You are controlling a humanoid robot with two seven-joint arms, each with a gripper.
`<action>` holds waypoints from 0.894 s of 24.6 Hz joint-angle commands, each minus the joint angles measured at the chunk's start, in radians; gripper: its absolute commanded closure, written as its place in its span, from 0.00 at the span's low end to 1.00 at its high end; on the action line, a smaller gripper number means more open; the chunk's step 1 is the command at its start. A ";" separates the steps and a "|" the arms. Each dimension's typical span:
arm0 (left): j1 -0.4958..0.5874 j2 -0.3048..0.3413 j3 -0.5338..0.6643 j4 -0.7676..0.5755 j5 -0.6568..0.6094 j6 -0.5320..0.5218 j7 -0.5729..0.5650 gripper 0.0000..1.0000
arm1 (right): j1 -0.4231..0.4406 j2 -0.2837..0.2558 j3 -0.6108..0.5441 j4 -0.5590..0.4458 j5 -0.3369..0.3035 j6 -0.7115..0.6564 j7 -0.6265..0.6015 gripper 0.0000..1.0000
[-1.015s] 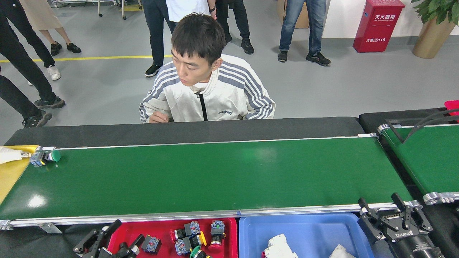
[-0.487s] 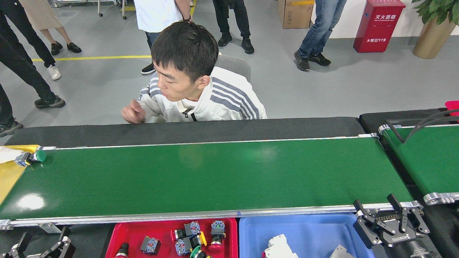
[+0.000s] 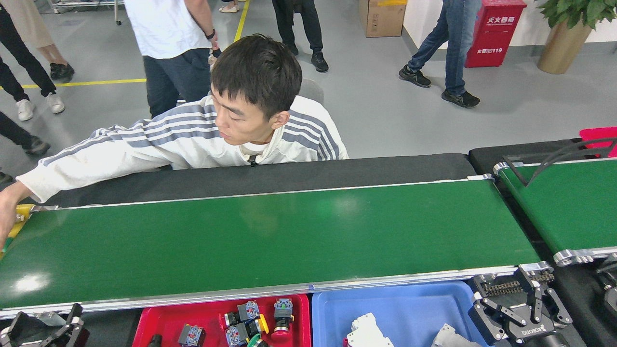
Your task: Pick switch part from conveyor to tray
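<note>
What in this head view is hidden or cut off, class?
- Red tray: near side cut by the bottom edge.
- Blue tray: white parts cut by the bottom edge.
- Person's hand: cut by the left edge; anything held is unseen.
- Left pincer: dark, partly cut off; open or shut unclear.

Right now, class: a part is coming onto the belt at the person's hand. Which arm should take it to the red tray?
Probably left. The left gripper sits below the belt's end near the person's hand and beside the red tray. The right gripper is at the opposite end.
</note>
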 commanded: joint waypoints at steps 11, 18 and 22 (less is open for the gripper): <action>-0.079 0.007 0.003 -0.001 -0.001 0.001 0.009 0.00 | 0.000 0.074 -0.003 -0.038 0.002 0.018 0.064 0.00; -0.106 0.007 0.000 0.039 -0.001 0.001 0.009 0.00 | 0.006 0.071 -0.011 -0.038 0.027 0.026 0.061 0.03; -0.126 0.007 0.002 0.048 0.001 0.000 0.010 0.00 | 0.009 0.074 -0.011 -0.038 0.102 0.113 0.058 0.04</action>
